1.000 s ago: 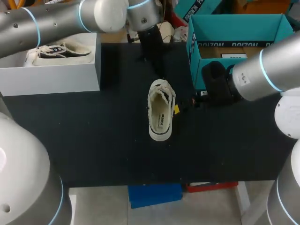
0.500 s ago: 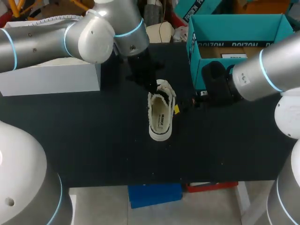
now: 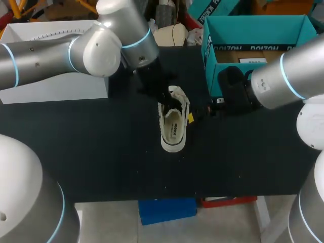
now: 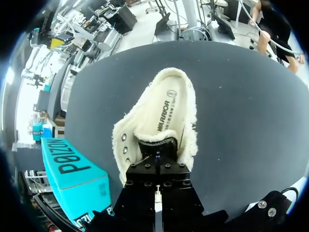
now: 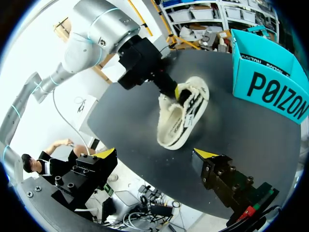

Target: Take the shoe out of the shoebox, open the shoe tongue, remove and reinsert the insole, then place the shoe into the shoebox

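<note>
Shoe [image 3: 173, 124] sole-down | teal shoebox [image 3: 263, 48] near, apart | left fingers [image 4: 145, 193] pressed together at tongue [image 4: 157, 144] | right fingers [image 5: 107, 153] spread, empty

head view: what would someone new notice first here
The cream shoe lies alone in the middle of the black table, opening upward. My left gripper is down at its tongue end. A bright teal shoebox stands open at the far right corner.
</note>
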Motion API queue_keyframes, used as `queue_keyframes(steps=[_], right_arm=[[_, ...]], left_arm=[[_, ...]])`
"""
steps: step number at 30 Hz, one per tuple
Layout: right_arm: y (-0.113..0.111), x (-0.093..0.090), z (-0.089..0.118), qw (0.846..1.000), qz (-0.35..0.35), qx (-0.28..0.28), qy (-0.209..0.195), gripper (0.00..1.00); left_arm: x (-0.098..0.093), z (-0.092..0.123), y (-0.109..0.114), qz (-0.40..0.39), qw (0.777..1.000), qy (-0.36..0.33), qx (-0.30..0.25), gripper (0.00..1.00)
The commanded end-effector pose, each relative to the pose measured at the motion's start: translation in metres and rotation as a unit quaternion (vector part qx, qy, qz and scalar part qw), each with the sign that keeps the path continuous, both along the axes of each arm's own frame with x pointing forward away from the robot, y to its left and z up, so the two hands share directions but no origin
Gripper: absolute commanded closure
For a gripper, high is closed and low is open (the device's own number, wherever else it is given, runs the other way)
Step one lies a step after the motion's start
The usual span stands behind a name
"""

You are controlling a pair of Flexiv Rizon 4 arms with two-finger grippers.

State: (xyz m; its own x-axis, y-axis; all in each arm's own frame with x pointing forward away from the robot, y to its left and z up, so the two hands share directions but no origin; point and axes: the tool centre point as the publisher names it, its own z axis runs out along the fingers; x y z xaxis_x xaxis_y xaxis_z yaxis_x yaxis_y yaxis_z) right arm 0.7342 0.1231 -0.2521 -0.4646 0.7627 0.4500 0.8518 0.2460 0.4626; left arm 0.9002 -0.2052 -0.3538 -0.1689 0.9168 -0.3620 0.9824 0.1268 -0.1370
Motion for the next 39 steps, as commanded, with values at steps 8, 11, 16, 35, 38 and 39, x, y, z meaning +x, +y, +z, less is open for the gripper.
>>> queue_keyframes(steps=[8, 11, 16, 35, 38, 39], right_arm=[[0.001, 0.000, 0.000, 1.000, -0.001, -0.001, 0.000, 0.00], [0.001, 0.000, 0.000, 1.000, -0.001, -0.001, 0.000, 0.00], [0.001, 0.000, 0.000, 1.000, -0.001, -0.001, 0.000, 0.00], [0.001, 0.000, 0.000, 1.000, -0.001, -0.001, 0.000, 0.00], [0.001, 0.000, 0.000, 1.000, -0.001, -0.001, 0.000, 0.00], [0.001, 0.000, 0.000, 1.000, -0.001, -0.001, 0.000, 0.00]], left_arm=[[-0.013, 0.064, 0.038, 0.202, 0.977, 0.063, 0.005, 1.00], [-0.015, 0.071, 0.058, 0.257, 0.963, 0.083, 0.006, 1.00], [-0.019, 0.072, 0.063, 0.249, 0.964, 0.092, 0.016, 0.00], [-0.039, 0.082, 0.092, 0.446, 0.859, 0.251, -0.005, 0.00], [-0.041, 0.088, 0.105, 0.487, 0.832, 0.263, -0.022, 0.00], [-0.044, 0.090, 0.110, 0.493, 0.828, 0.264, -0.030, 0.00]])
